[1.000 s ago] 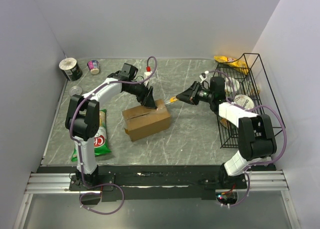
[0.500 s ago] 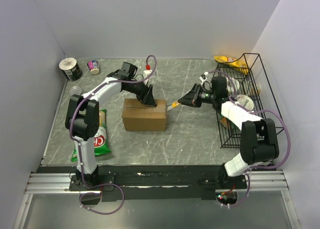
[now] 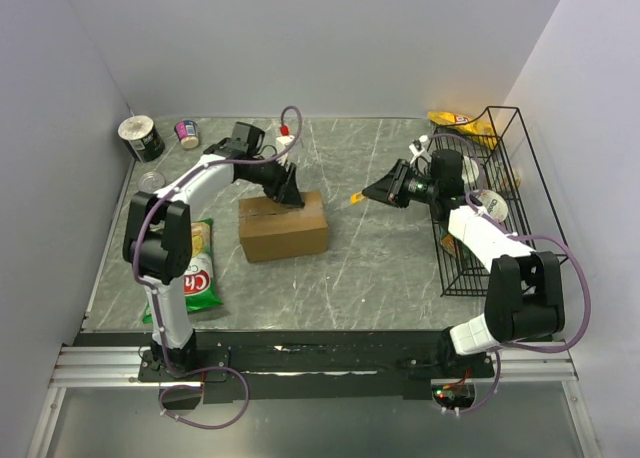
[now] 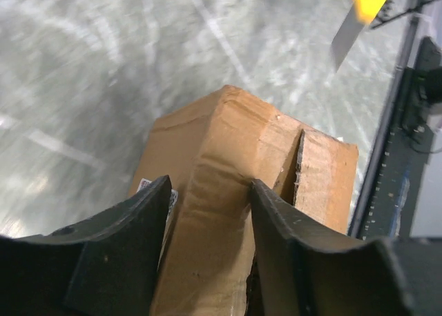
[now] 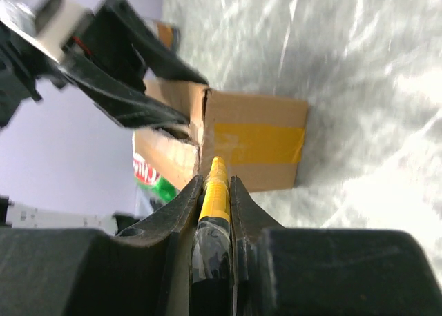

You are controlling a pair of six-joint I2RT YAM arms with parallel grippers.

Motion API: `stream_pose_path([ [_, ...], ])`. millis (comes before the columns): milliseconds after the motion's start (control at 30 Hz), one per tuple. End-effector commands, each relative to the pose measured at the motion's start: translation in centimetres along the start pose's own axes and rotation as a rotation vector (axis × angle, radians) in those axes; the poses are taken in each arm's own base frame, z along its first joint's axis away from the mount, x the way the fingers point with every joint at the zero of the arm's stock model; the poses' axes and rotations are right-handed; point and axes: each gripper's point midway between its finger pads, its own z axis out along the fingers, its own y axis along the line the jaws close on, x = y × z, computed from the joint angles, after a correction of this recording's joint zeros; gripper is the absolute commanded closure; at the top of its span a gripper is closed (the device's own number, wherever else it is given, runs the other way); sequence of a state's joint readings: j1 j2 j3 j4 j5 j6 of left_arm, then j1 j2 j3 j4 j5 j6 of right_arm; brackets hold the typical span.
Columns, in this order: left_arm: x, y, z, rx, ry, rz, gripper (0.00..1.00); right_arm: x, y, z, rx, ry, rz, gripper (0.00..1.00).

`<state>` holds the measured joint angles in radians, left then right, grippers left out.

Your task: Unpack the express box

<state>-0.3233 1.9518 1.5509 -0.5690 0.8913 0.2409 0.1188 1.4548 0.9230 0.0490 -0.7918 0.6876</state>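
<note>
The express box point(image 3: 283, 228), a brown carton, lies mid-table with its top seam split. My left gripper point(image 3: 288, 190) is at its far top edge. In the left wrist view its fingers point(image 4: 209, 185) straddle a taped cardboard flap point(image 4: 214, 212), one finger outside and the other in the open seam, with the cardboard filling the gap between them. My right gripper point(image 3: 372, 193) hovers to the right of the box, apart from it, shut on a yellow utility knife point(image 5: 216, 188) whose tip point(image 3: 355, 197) points at the box point(image 5: 259, 147).
A black wire basket point(image 3: 510, 148) with packets stands at the right edge. A green snack bag point(image 3: 200, 273) lies left of the box. A cup of noodles point(image 3: 140, 136), a small cup point(image 3: 187, 133) and a can point(image 3: 150, 181) sit at the back left, and a yellow packet point(image 3: 455, 121) at the back right.
The box has swung round and shifted left with my left gripper, whose jaws have narrowed on the flap. My right gripper has drawn the knife back to the right, away from the box.
</note>
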Motion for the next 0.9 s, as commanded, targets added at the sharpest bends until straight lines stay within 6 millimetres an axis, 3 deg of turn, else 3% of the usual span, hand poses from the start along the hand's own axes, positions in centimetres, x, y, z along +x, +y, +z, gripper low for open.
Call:
stream_pose_path([
  [0,0.7,3.2,-3.5,-0.203,-0.002,-0.025,0.47,-4.1,2.6,0.6,-0.057,-0.177,-0.091,1.00],
  [100,1.7,3.4,-4.3,-0.219,0.001,-0.055,0.48,-5.6,4.3,2.7,-0.115,-0.173,-0.099,1.00],
  [367,1.5,3.6,-5.2,-0.235,-0.027,-0.097,0.48,-5.5,5.5,7.4,-0.168,-0.123,-0.031,1.00],
  [867,1.7,3.1,-5.3,-0.222,-0.036,-0.114,0.49,-5.0,6.0,10.3,-0.145,-0.154,-0.040,1.00],
])
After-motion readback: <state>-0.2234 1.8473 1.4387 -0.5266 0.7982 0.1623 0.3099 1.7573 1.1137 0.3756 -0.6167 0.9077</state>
